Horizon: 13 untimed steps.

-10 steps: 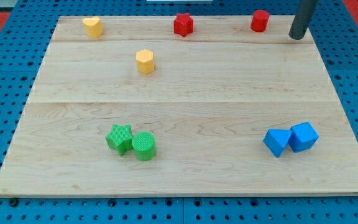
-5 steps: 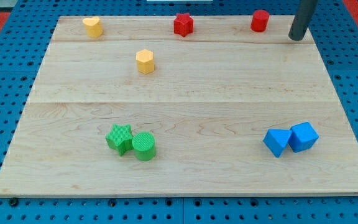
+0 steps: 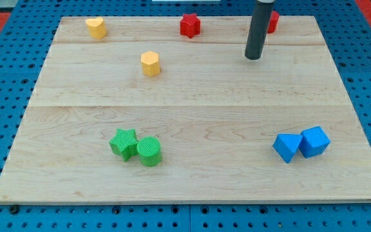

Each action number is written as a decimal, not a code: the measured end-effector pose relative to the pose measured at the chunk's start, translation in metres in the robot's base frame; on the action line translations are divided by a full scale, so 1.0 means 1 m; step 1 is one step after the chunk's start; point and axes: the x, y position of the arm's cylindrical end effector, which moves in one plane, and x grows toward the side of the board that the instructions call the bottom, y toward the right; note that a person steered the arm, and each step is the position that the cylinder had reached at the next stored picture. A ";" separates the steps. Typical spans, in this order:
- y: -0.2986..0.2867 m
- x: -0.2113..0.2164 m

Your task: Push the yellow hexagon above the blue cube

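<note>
- Now my wooden board (image 3: 192, 122) fills the frame.
- Blue cube (image 3: 315, 141) sits lower right, touching a second blue block (image 3: 286, 147).
- Yellow hexagon (image 3: 150, 63) lies upper left, well left of my tip (image 3: 254, 57).
- My tip, a bare rod end holding nothing, stands upper right of centre.

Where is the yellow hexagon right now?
The yellow hexagon sits in the board's upper left part, below and right of the yellow heart, far left of my tip.

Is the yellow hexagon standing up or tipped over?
Standing up. The yellow hexagon shows its flat six-sided top, with its sides straight down to the board.
</note>
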 end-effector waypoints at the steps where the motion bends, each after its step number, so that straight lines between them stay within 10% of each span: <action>1: -0.045 -0.030; 5: -0.222 -0.016; 7: -0.087 0.015; 10: -0.241 -0.008; 13: -0.083 0.034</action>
